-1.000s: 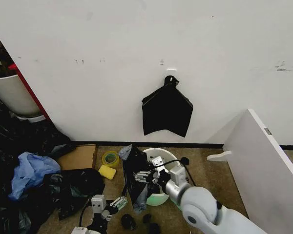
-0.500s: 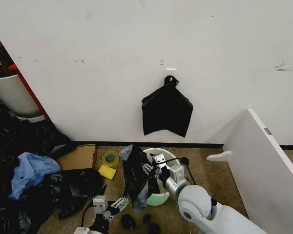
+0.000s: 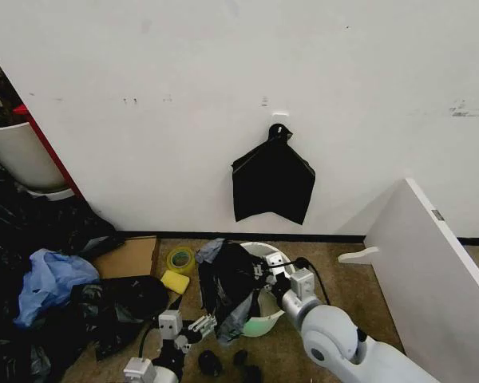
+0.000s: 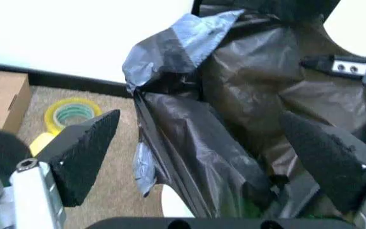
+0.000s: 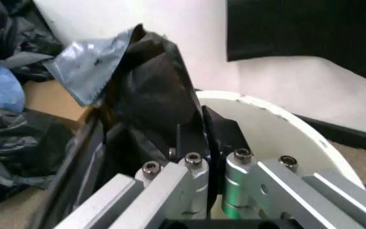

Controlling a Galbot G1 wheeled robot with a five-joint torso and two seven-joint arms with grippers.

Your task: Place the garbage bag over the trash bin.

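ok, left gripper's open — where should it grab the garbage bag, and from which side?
Probably the loose grey-lit flap at the top of the garbage bag, on the robot's left, away from the trash bin. It sticks up free; below it the film hangs slack. The left gripper is open facing it; the right gripper already pinches the bin side.

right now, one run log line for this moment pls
right gripper: shut on garbage bag, at rim of trash bin | bag: draped on bin's left side | left gripper: open, low beside bag
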